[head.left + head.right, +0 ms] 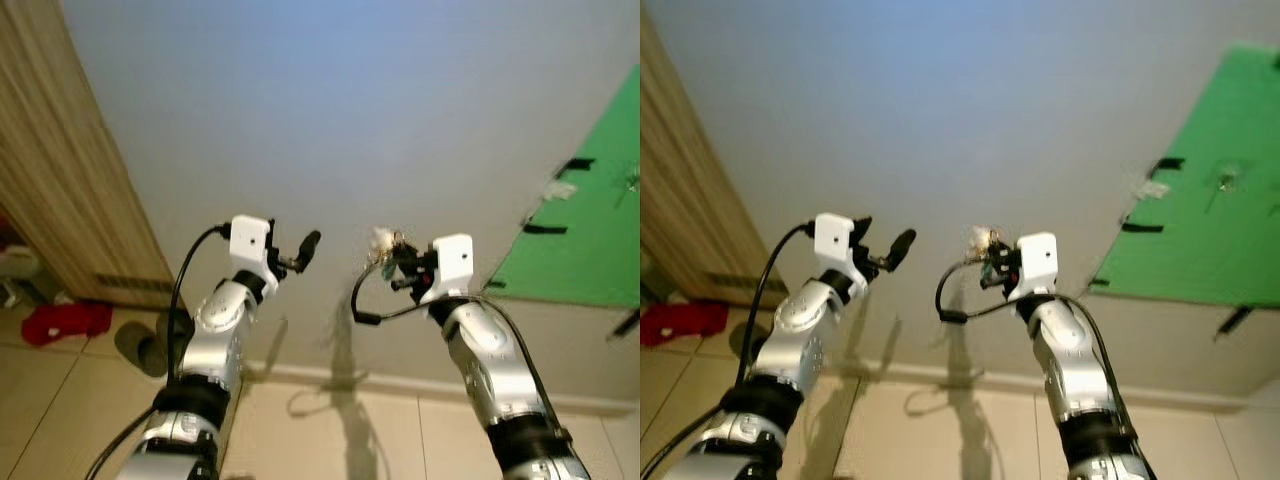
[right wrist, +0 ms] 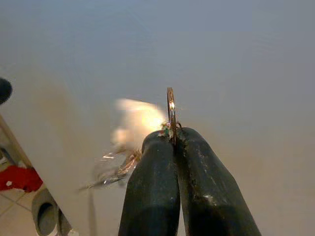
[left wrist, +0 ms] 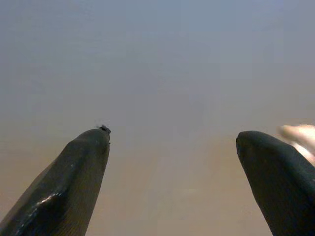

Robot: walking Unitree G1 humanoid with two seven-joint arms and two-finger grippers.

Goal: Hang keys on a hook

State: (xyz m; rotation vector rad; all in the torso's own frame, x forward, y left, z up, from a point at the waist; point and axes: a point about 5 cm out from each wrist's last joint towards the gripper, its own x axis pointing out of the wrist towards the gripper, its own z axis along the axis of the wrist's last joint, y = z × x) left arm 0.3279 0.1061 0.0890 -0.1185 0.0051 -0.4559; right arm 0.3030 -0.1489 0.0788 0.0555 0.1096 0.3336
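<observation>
Keys (image 2: 129, 164) hang in a blurred, glinting metal bunch from a thin round ring (image 2: 171, 110), and the right gripper (image 2: 173, 140) pinches that ring edge-on between its two black fingertips, which are pressed together around it. A pale fluffy tuft (image 2: 137, 120) sits beside the ring, soft and out of focus. In the head views the same bunch shows as a small tangle at the tip of the raised right gripper (image 1: 395, 262), held up in front of a smooth, plain grey-white wall (image 1: 340, 120).

The left gripper (image 1: 297, 252) is raised at a similar height, well apart from the keys, with its long, rounded, matte black fingers (image 3: 74, 182) spread wide and nothing between them. Both arms are silver and jointed, each with a white boxy wrist block and a looping black cable.

A flat green sheet (image 1: 585, 220) is stuck to the wall on the robot's right with short strips of dark tape; a small item on it is too blurred to identify. On the left stands a wood-grain panel (image 1: 70, 180). Below it, on the pale tiled floor (image 1: 60, 400), lie a crumpled red cloth (image 1: 65, 320) and a dark rounded slipper (image 1: 145, 345).
</observation>
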